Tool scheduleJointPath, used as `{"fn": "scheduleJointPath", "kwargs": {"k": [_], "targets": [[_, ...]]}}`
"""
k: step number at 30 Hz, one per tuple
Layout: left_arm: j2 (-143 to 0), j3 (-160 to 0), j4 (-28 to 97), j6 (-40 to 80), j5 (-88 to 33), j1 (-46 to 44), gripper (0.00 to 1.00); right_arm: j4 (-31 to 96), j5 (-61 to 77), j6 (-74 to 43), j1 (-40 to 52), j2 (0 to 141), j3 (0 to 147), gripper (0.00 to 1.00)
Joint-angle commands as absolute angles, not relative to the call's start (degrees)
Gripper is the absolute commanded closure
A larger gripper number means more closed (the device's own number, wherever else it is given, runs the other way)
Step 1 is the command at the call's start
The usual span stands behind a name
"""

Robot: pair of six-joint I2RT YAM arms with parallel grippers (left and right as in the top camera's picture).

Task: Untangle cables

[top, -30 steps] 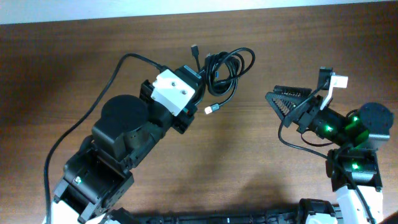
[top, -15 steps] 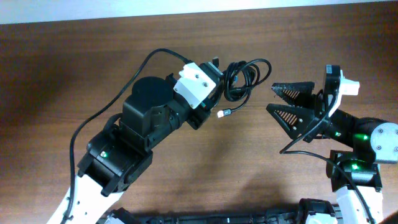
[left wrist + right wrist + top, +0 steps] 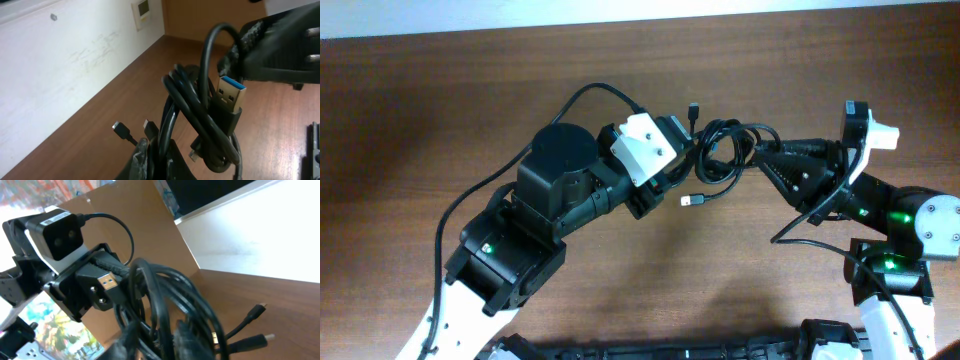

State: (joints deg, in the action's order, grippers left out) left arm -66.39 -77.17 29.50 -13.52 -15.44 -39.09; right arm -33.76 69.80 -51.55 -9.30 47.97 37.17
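Observation:
The cables point(image 3: 725, 158) are a bundle of glossy black loops held in the air between my two arms. My left gripper point(image 3: 692, 152) is shut on the bundle's left side; its wrist view shows strands pinched between its tips point(image 3: 156, 152). A blue-tongued USB plug point(image 3: 230, 98) sticks up from the loops point(image 3: 200, 120). My right gripper point(image 3: 760, 158) meets the bundle from the right, and its fingers point(image 3: 160, 335) are closed around strands of the cables point(image 3: 165, 292). A metal-tipped plug point(image 3: 695, 201) dangles below, and a small plug point(image 3: 693, 105) points up.
The brown wooden table point(image 3: 470, 90) lies under both arms. The left arm's own thick black wire point(image 3: 575, 95) arcs over its white wrist camera point(image 3: 645, 150). Beyond the table's far edge is a white wall point(image 3: 60, 75). Two loose plug ends point(image 3: 260, 310) hang toward the table.
My left arm carried the bundle right. My right gripper, open and apart from it before, has closed on the bundle's right side.

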Motion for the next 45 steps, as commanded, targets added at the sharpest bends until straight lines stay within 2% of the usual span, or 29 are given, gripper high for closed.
{"fn": "scheduleJointPath", "kwargs": {"k": [1,5,8,13,16,25,34,41,45], "targets": [[-66.1,-78.7,28.7,-14.5,-17.3,-39.2,1.0,-34.2,71.2,-51.6,-9.4,47.9,37.1,0.96],[-66.1,-78.7,28.8,-14.3,-10.7,-39.2,1.0,-34.2,73.5,-51.5,-9.4,47.9,37.1,0.96],[-66.0,-78.7,27.5,-9.0,-4.1,-39.2,1.0,-34.1,74.7,-51.5,-9.4,47.9,37.1,0.96],[-66.1,-78.7,24.0,-5.8,-11.2,-39.2,1.0,-34.1,74.7,-51.5,-9.4,48.0,37.1,0.96],[-66.1,-78.7,24.3,-6.1,-11.4,-39.2,1.0,-34.1,75.7,-51.5,-9.4,48.0,37.1,0.96],[-66.1,-78.7,23.6,-6.0,-2.6,-39.2,1.0,-34.1,82.6,-51.5,-9.4,48.0,37.1,0.96],[-66.1,-78.7,26.4,-6.0,14.2,-39.2,1.0,-34.1,86.4,-51.5,-9.4,48.0,37.1,0.96],[-66.1,-78.7,26.9,-6.0,12.8,-39.2,1.0,-34.2,83.5,-51.5,-9.4,48.0,37.1,0.96],[-66.1,-78.7,26.9,-8.1,0.5,-39.2,1.0,-34.1,80.5,-51.5,-9.4,48.9,37.1,0.96]]}}
